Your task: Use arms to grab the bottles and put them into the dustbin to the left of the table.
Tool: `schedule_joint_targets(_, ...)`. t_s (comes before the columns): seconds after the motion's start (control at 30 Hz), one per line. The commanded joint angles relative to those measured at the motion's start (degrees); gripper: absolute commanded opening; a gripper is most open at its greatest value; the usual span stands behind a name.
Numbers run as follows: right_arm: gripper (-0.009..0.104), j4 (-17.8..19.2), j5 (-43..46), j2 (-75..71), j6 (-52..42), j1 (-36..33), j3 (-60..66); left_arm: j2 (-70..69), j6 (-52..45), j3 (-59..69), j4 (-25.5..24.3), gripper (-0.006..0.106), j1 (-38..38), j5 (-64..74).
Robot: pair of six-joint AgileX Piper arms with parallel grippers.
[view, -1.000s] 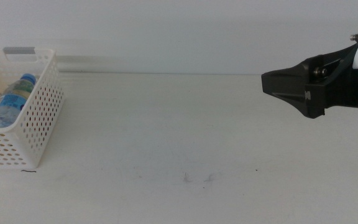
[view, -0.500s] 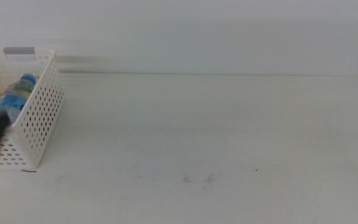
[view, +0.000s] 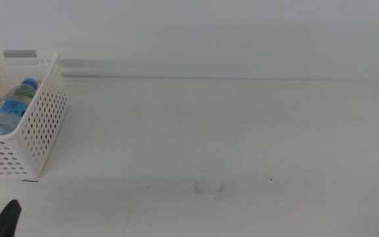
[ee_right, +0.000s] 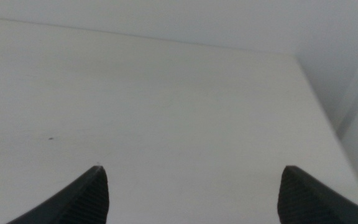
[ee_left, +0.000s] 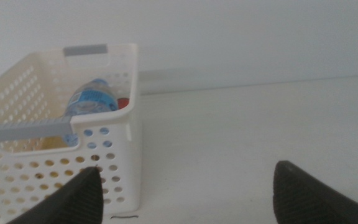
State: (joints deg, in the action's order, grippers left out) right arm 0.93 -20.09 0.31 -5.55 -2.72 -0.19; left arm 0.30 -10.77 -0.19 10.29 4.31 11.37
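Water bottle (view: 10,107) lies in dustbin (view: 41,131) at table (view: 229,138) left; left gripper (ee_left: 185,186) and right gripper (ee_right: 191,186) jaws spread, empty.

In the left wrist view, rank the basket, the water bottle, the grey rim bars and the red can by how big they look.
Largest to smallest:
1. dustbin
2. water bottle, partly hidden by the wall
3. grey bar, near rim; the far one looks smaller, likely from distance
4. red can, only a sliver shows
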Motion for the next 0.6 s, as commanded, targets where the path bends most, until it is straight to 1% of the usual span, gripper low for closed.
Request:
schedule_joint_targets(0.0, 0.077, 3.54, 2.8, -0.31, -0.22, 0.44, 0.19, -0.3, 0.09, 0.19, 1.74, 0.094, -1.36, 0.26)
schedule_joint_targets(0.17, 0.077, 2.98, 3.71, -0.31, 0.05, 0.44, 0.19, -0.3, 0.09, 0.19, 1.74, 0.094, -3.09, 0.16)
schedule_joint_targets(0.47, 0.077, 2.98, 3.49, -0.31, 0.64, 0.44, 0.19, -0.3, 0.09, 0.19, 1.74, 0.094, -3.08, -0.09)
schedule_joint_targets(0.5, 0.077, 2.98, 3.49, -0.31, 0.64, 0.44, 0.19, -0.3, 0.18, 0.19, 0.74, 0.094, -3.08, -0.09)
schedule_joint_targets(0.57, 0.077, 2.98, 3.49, -0.31, 0.64, 0.44, 0.19, -0.3, 0.08, 0.19, 0.73, 0.094, -3.08, -0.09)
